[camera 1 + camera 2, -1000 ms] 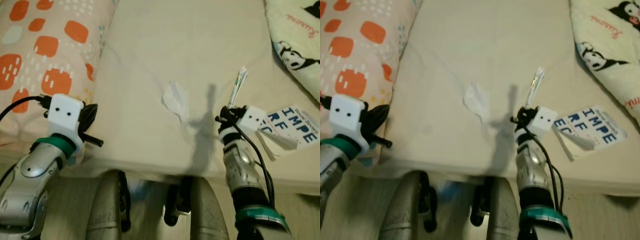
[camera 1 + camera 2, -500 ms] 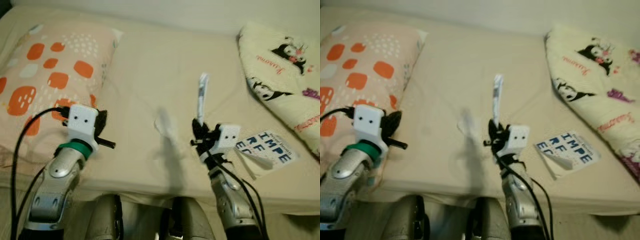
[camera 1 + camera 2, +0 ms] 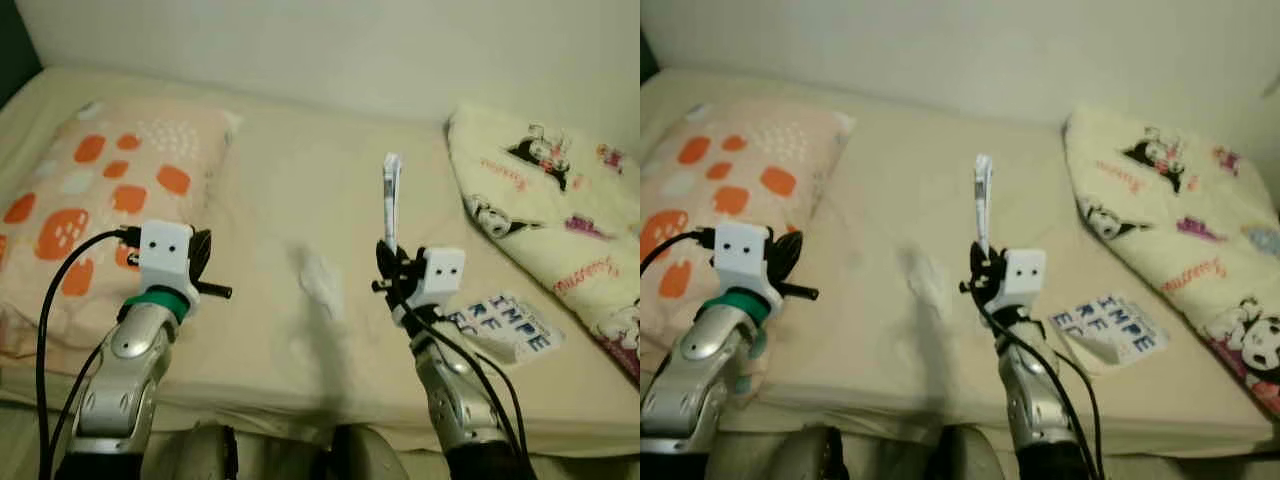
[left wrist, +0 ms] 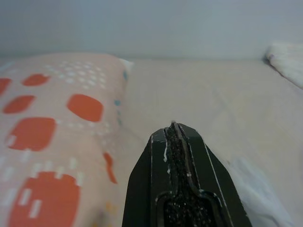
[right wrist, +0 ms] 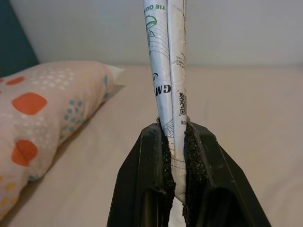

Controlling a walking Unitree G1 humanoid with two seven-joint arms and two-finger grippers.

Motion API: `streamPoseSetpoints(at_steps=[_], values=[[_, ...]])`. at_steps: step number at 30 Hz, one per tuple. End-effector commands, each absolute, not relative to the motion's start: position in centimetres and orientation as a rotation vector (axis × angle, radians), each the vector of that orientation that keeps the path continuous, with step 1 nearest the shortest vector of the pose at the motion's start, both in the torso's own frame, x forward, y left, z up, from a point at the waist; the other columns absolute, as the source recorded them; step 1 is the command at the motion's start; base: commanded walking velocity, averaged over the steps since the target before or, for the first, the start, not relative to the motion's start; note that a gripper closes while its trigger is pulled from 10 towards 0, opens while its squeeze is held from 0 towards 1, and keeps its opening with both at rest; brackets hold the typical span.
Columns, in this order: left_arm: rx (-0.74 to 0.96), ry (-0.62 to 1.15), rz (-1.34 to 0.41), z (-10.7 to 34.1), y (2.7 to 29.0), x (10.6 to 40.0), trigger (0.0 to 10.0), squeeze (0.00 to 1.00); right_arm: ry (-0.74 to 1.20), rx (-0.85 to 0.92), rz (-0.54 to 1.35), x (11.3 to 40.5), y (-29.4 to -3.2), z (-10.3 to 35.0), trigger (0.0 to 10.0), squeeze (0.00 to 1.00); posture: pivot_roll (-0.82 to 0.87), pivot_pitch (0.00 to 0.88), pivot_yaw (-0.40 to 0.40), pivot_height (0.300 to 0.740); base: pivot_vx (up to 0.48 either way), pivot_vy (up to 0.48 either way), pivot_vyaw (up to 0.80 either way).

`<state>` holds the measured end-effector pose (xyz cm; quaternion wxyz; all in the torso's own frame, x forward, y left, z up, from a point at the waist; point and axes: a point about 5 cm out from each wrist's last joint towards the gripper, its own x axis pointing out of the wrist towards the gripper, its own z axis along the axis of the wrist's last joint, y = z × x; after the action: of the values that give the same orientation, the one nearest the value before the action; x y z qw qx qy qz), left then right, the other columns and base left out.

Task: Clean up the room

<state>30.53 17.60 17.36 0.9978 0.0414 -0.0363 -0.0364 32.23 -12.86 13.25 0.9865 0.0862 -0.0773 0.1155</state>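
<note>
My right gripper is shut on a flattened white wrapper with green and black print, held upright above the middle of the beige bed. The right wrist view shows the wrapper pinched between the black pads. A crumpled white tissue lies on the sheet, left of that gripper. My left gripper is shut with nothing in it, raised beside the orange-spotted pillow; in the left wrist view its fingers are pressed together.
A booklet with blue letters lies on the bed to the right of my right arm. A cream blanket with cartoon figures is piled at the far right. A pale wall runs behind the bed.
The camera has tilted up and back, so the whole bed and the wall now show. My right gripper still holds the wrapper upright; both arms have moved up.
</note>
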Motion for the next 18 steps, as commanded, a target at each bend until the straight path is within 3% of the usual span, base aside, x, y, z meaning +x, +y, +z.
streamPoseSetpoints(at_steps=[1,10,18], values=[[0.084,-0.04,-0.062,16.52,17.62,30.6,10.0,0.0,-0.115,0.17,0.225,31.99,-13.03,12.45,10.0,0.0,0.1,0.012,-0.076,0.676,0.0,0.0,0.0],[0.095,-0.039,-0.078,15.91,17.32,30.93,10.0,0.0,-0.099,0.169,0.21,31.85,-13.16,11.91,10.0,0.0,0.09,0.024,-0.068,0.716,0.0,0.0,0.0],[0.104,-0.038,-0.07,15.66,17.41,31.17,10.0,0.0,-0.092,0.174,0.196,31.9,-13.18,11.75,10.0,0.0,0.09,0.024,-0.067,0.726,0.0,0.0,0.0]])
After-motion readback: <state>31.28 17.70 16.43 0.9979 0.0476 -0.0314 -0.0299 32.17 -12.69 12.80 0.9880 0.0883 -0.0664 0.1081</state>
